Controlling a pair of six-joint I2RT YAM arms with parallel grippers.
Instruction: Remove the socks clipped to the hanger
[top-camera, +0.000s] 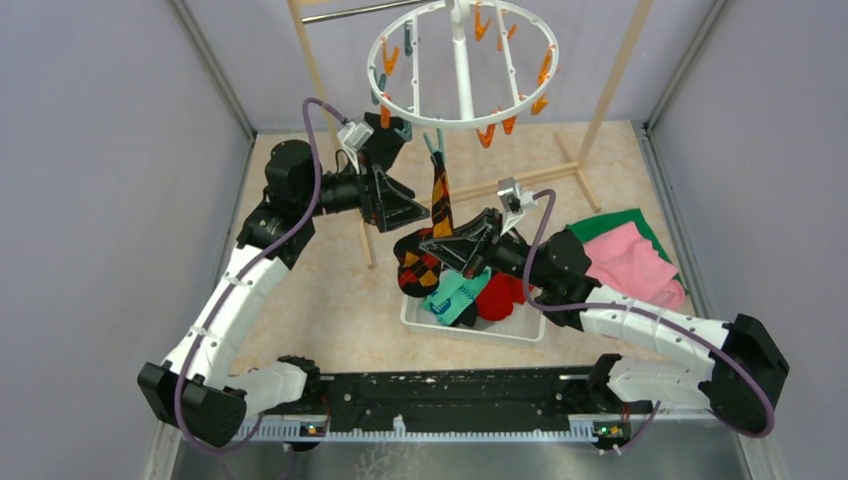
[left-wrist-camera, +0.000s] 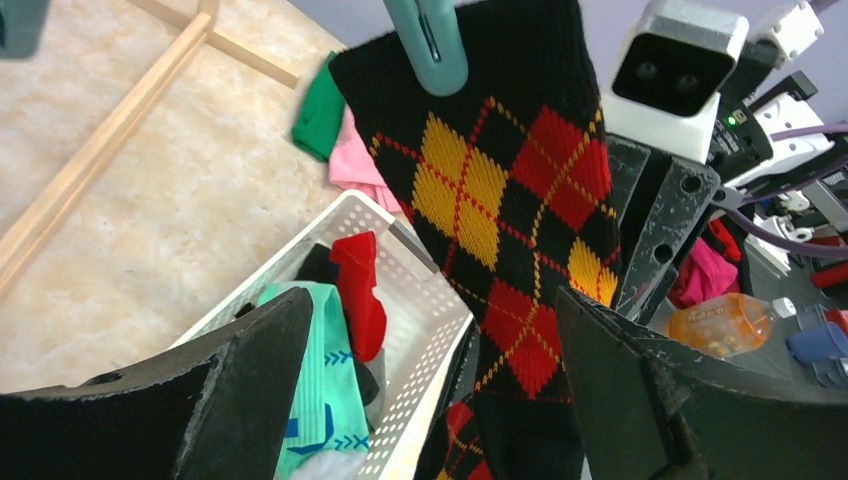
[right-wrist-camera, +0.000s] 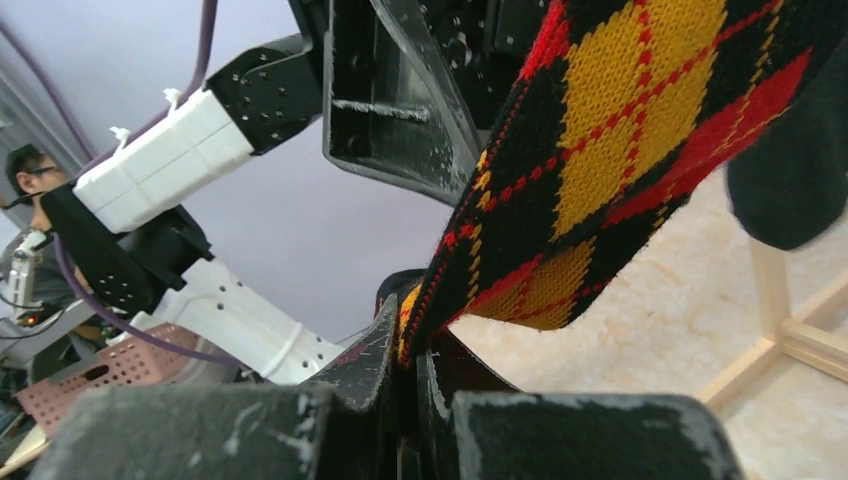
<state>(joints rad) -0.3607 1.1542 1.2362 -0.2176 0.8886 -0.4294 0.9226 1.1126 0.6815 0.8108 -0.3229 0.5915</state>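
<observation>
The white ring hanger (top-camera: 462, 60) hangs at the top with orange and teal clips. One black argyle sock (top-camera: 440, 200) hangs from a teal clip (top-camera: 436, 150); the left wrist view shows the sock (left-wrist-camera: 500, 190) and the clip (left-wrist-camera: 435, 45) close up. My left gripper (top-camera: 412, 172) is open beside the sock's upper part, and the sock hangs just beyond its fingertips, not yet between its jaws (left-wrist-camera: 435, 390). My right gripper (top-camera: 440, 243) is shut on the sock's lower part, with the knit (right-wrist-camera: 600, 150) squeezed between its fingers (right-wrist-camera: 410, 360).
A white perforated basket (top-camera: 470, 325) under the sock holds a teal sock (top-camera: 455, 295), a red sock (top-camera: 500, 295) and dark ones. Folded pink (top-camera: 630, 262) and green (top-camera: 610, 225) cloths lie to the right. The wooden rack post (top-camera: 610, 80) and base bar (top-camera: 530, 180) stand behind.
</observation>
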